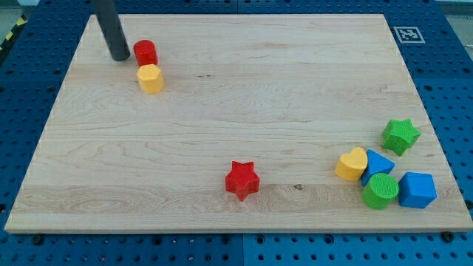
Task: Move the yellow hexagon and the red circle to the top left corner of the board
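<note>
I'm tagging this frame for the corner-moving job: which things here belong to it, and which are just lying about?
Belongs to the job:
yellow hexagon
red circle
my tip, just to the view's left of the red circle

Lying about:
red star
yellow heart
green star
green circle
two blue blocks

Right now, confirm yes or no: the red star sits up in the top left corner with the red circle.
No: the red star sits alone near the view's bottom centre, far from the red circle, which lies beside my tip.
</note>
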You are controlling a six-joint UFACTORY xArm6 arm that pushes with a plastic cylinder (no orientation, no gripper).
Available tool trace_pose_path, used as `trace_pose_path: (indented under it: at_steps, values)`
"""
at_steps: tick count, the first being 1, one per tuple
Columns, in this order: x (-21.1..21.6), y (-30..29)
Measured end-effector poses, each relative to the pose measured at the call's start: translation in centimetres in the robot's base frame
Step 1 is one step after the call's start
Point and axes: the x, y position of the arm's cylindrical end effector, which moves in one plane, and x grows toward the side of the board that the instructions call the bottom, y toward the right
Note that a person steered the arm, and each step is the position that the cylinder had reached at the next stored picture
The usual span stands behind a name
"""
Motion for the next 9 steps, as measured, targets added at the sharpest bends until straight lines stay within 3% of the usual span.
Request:
trace_pose_path:
  at_steps: [2, 3, 8, 9]
  values:
    - [8.4, 0.8]
    - [10.9, 4.6]
    - [4.9, 9.3]
    - [6.6, 9.3]
